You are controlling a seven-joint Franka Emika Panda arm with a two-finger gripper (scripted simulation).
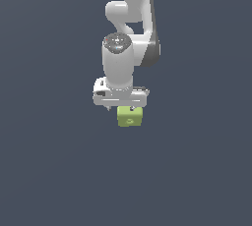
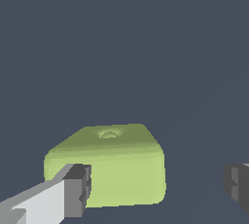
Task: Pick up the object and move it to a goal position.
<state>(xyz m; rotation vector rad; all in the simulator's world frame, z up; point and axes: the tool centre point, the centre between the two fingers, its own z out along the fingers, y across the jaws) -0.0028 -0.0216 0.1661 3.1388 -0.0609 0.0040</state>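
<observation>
Gripper [image 2: 155,189] is spread wide, nothing clamped: in the wrist view one dark pad [image 2: 78,189] sits in front of the block's near face, the other pad [image 2: 237,187] stands well apart with bare ground between it and the block.

Block [image 1: 130,116] lies directly below the gripper, offset toward the first pad rather than centred between the two. Whether that pad touches the block is hard to tell; the overlap may be only line of sight.

Judgement: the gripper needs to centre over the block before closing.

Block: yellow-green, matte, cube-like, rounded edges, no clear long axis, small round dimple on one face.

Tabletop [image 1: 49,171]: flat, uniform dark grey-blue, featureless.
</observation>
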